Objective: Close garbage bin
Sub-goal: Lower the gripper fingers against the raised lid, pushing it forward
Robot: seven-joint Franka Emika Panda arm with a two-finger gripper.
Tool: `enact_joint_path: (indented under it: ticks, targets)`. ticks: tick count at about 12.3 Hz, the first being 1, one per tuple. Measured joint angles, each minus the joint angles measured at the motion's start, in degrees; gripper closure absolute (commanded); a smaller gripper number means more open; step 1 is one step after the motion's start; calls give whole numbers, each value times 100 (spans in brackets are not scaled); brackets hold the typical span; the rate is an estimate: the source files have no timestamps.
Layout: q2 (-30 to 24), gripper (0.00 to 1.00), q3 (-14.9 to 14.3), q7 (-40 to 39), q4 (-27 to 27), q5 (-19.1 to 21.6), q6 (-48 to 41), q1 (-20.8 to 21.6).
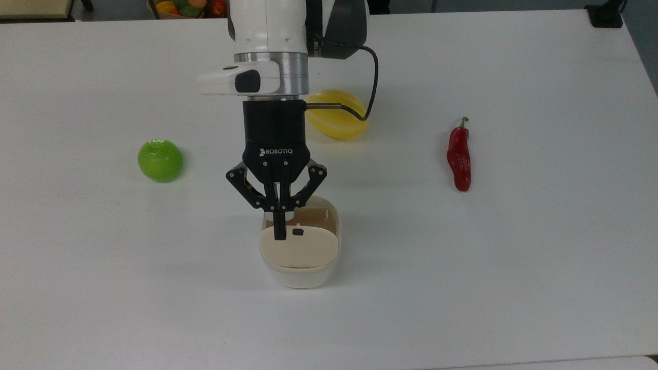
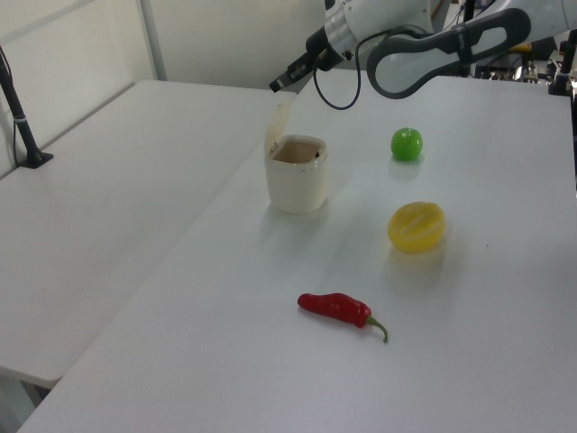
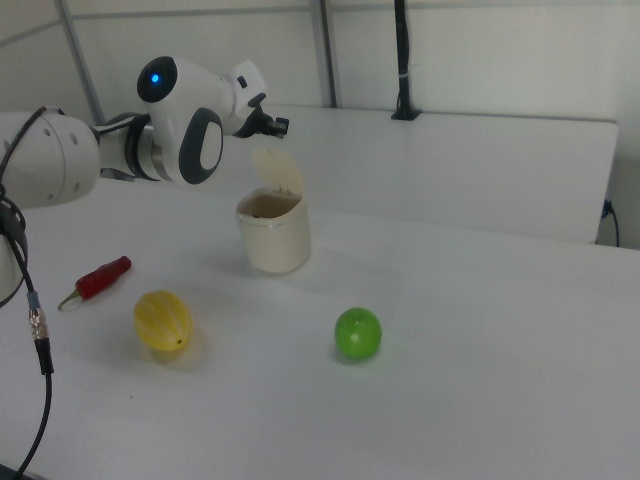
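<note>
One claw (image 1: 279,234), fingers pressed together, holding nothing, poised above raised lid (image 1: 299,247) of garbage bin (image 2: 296,177) mid-table (image 1: 514,267).

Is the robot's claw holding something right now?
No, nothing. The gripper is shut with nothing between its fingers, up above the garbage bin near its raised lid.

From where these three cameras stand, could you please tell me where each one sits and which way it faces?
Top view: high, facing the arm across the table, looking down on the garbage bin; gripper and wrist show.
Left view: beside the table, on the red chili's side; forearm shows.
Right view: opposite side, by the green apple; arm links show.
All share the bin.
</note>
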Motion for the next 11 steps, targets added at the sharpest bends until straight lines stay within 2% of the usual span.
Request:
enact_joint_path:
  ticks: [7, 11]
  targets:
    - [119, 100, 0, -5, 62, -27, 115, 121]
    - [127, 100, 0, -9, 63, -173, -406, 155]
